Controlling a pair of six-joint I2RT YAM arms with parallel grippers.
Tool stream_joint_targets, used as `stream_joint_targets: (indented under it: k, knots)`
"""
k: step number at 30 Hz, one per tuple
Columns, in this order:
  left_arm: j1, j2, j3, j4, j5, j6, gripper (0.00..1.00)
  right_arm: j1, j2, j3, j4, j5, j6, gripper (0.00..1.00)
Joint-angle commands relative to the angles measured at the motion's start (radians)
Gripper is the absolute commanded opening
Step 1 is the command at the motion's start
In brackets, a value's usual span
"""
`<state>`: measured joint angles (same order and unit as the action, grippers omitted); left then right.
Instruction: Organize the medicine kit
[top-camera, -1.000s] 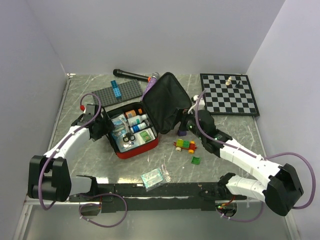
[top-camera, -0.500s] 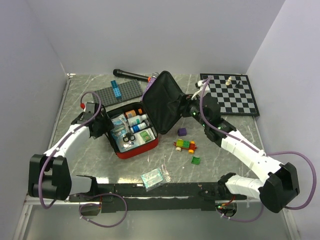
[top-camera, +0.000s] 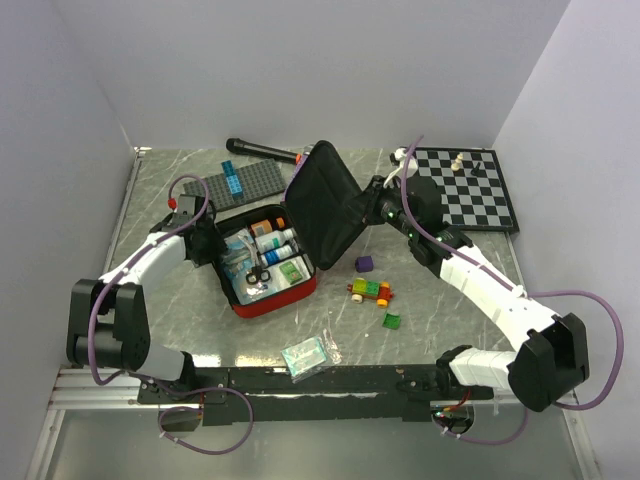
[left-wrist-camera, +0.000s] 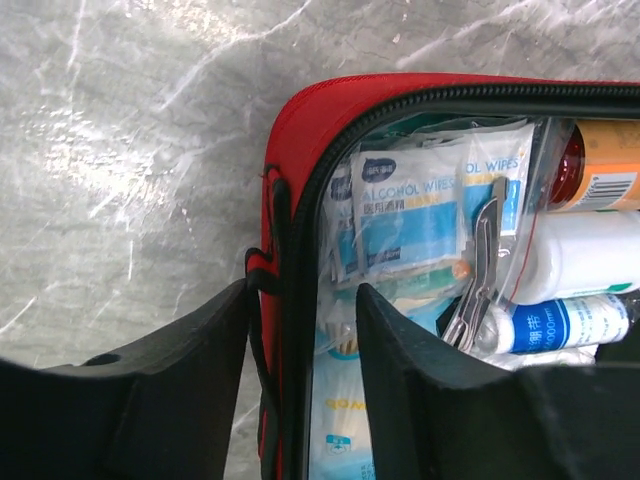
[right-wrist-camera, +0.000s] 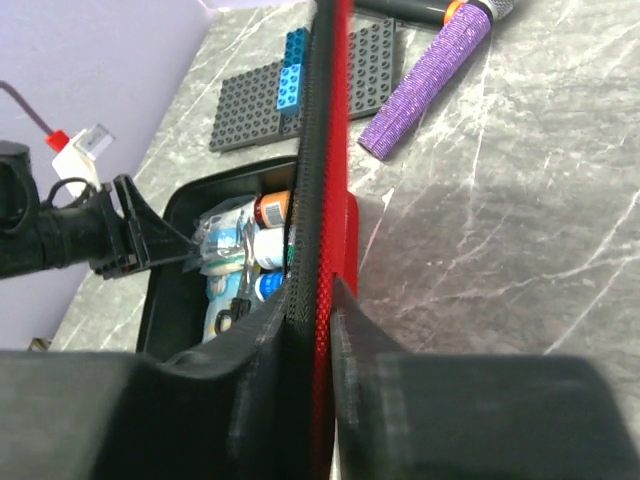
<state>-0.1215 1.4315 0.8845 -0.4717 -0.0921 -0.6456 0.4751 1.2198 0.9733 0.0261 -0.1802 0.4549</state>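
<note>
From above, we see the medicine kit (top-camera: 275, 299) open on the table (top-camera: 450, 320), lid (top-camera: 325, 205) raised. At the left wrist, our left gripper (left-wrist-camera: 302, 290) straddles its red wall, jaws apart. At the right wrist, our right gripper (right-wrist-camera: 312, 295) clamps the lid's edge.

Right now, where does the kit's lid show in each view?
Top: lid stands open at centre, just right of the base.
Left wrist: lid not in it; only the base's red rim shows.
Right wrist: lid edge-on, a black-and-red strip up mid-frame.
Shared landmark: orange bottle inside the base.
</note>
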Motion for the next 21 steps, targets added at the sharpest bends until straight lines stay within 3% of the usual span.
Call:
stream_joint_targets:
  k: [1,5,15,21]
  knots:
    - [0.0,0.046,0.059,0.068,0.06,0.018,0.49,-0.003,-0.094,-0.031,-0.023,0.001,0.002,0.19]
    - [0.0,0.067,0.083,0.113,0.083,-0.008,0.48,-0.001,-0.181,-0.087,-0.09,0.057,-0.004,0.0]
    - [-0.013,0.144,0.22,0.14,0.13,-0.055,0.48,-0.001,-0.296,-0.128,-0.187,0.151,-0.015,0.0]
    - [-0.018,-0.018,0.252,0.065,0.045,-0.052,0.68,-0.003,-0.305,-0.133,-0.212,0.142,-0.012,0.0]
